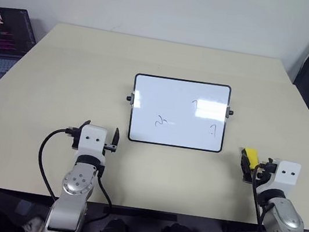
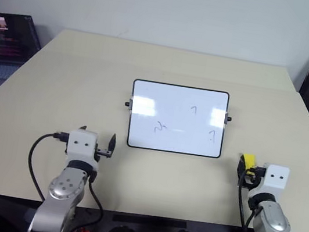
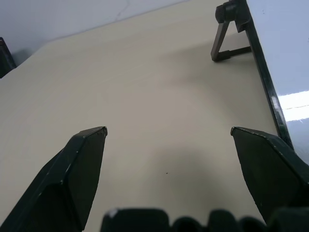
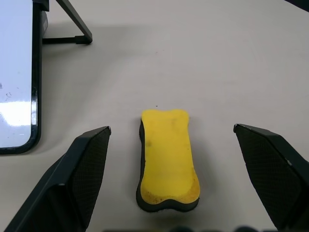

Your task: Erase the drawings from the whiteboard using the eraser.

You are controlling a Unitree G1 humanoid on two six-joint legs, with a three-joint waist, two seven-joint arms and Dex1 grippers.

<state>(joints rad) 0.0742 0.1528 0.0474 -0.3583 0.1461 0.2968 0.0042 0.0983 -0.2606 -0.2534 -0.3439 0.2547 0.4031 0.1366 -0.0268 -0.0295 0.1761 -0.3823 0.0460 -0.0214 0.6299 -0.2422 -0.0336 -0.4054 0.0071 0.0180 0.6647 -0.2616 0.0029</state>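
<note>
R gripper [image 4: 171,133] spread wide over eraser [image 4: 168,157], L gripper [image 3: 169,131] spread, whiteboard [image 1: 178,113] w/ drawings [image 1: 162,122]

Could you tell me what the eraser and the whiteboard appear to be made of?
The eraser looks like moulded yellow plastic, matte and slightly scuffed, on a dark, soft-looking pad, perhaps felt or foam. The whiteboard has a glossy white face, judging by the bright reflections, with a thin black frame, likely plastic, though metal cannot be ruled out.

glossy whiteboard [image 1: 178,113], matt table [image 1: 59,89], foam-like eraser [image 4: 166,157]
</note>
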